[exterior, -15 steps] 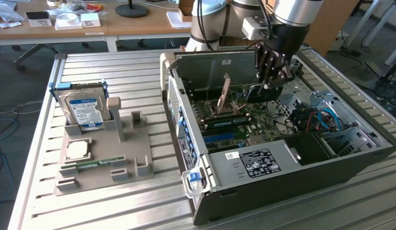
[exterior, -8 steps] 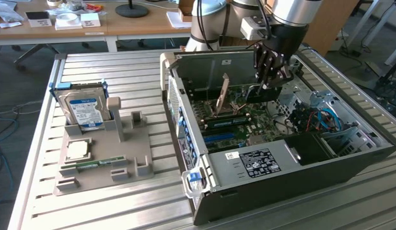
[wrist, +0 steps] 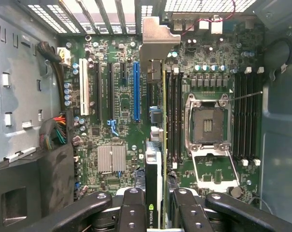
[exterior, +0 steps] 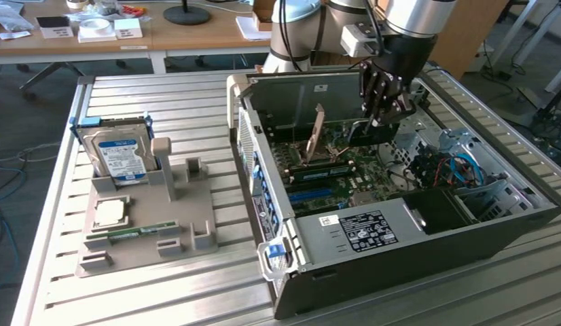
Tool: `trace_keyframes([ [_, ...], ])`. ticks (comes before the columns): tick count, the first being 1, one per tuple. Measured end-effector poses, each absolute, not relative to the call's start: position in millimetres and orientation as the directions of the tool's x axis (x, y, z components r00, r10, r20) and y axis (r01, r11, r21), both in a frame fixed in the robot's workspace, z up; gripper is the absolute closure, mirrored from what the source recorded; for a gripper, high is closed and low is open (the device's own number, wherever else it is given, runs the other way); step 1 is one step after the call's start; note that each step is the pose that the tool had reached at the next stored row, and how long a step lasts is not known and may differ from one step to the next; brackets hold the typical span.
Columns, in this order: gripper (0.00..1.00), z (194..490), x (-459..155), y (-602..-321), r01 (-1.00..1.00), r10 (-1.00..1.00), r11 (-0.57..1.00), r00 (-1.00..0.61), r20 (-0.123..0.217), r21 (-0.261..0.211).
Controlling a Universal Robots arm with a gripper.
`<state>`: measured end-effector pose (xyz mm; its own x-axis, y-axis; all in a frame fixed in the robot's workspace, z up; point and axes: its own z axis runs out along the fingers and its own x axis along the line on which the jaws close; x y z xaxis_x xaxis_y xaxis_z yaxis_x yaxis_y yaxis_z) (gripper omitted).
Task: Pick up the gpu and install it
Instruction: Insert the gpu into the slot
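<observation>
Though edge-on, gpu (wrist: 154, 169) in end effector (wrist: 159, 205)

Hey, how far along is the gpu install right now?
Pickup looks done: the gripper is shut on the gpu, held edge-on inside the open case. Left: seating it. The long blue slot is empty.

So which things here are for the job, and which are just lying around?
For the job: gripper, the graphics card it grips, open computer case.
Lying around: hard drive, square chip, memory stick, grey holder.
</observation>
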<state>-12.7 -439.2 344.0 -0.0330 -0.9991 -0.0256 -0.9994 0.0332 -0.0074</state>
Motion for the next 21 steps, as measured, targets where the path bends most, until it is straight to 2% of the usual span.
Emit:
trace_keyframes([
  [21,0.73,342.0,-15.8,-439.2,-0.999,-0.999,0.033,-0.033,-0.025,-0.007],
])
